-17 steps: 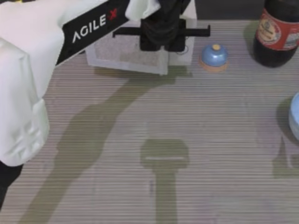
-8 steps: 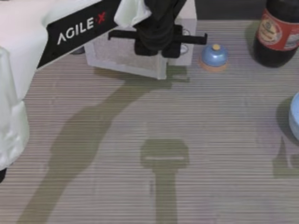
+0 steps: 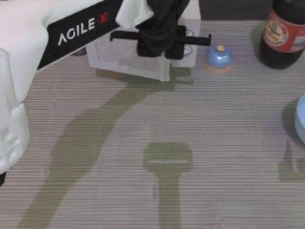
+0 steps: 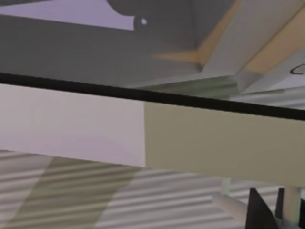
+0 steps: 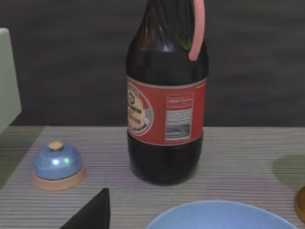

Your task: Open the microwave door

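Note:
The white microwave [image 3: 193, 24] stands at the back of the table, left of centre. Its microwave door [image 3: 114, 52], with a grey mesh window, faces the front. The door's free right edge [image 3: 167, 74] stands slightly out from the knob panel [image 3: 189, 50]. My left gripper [image 3: 159, 51] hangs over that edge, shut on the door there. In the left wrist view a pale panel [image 4: 214, 138] fills the middle, and the dark fingertips [image 4: 262, 212] show low in the corner. My right arm is outside the top view; one dark fingertip [image 5: 93, 212] shows alone in the right wrist view.
A blue bell [image 3: 218, 58] on a tan base sits just right of the microwave. A dark bottle [image 3: 286, 33] with a red label stands at the back right. A blue bowl [image 3: 300, 119] lies at the right edge, close under the right wrist.
Over the last second my left arm and gripper shifted left, and the door's free corner came slightly forward. In the last half second almost nothing moved.

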`<state>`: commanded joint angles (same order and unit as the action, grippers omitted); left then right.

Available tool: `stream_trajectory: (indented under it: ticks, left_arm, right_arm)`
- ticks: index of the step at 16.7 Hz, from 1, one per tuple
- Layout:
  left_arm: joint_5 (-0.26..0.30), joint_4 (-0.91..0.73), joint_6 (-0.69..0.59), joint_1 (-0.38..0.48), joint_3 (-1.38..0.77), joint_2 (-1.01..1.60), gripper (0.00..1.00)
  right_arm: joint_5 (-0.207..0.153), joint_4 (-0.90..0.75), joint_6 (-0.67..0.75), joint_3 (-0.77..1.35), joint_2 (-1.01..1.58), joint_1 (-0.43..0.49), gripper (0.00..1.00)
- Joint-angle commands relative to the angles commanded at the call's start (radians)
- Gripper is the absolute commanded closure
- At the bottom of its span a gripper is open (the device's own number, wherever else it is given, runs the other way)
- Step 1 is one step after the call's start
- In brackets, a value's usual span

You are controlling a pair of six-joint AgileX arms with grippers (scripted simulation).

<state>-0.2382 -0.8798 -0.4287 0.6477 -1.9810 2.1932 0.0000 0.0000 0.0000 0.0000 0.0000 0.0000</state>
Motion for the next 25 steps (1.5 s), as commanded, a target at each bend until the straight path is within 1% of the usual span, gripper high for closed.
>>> stream_trajectory:
  ticks: [16, 19, 25]
  left_arm:
    - [0.0, 0.0, 0.0, 0.0, 0.0, 0.0, 1.0]
    - [0.01, 0.009, 0.006, 0.005, 0.012, -0.011, 1.0]
    - [0.043, 0.068, 0.084, -0.01, 0.133, -0.084, 1.0]
  right_arm:
    - [0.0, 0.0, 0.0, 0.0, 0.0, 0.0, 0.0]
    - [0.0, 0.0, 0.0, 0.0, 0.0, 0.0, 0.0]
    - [0.0, 0.0, 0.0, 0.0, 0.0, 0.0, 0.0]
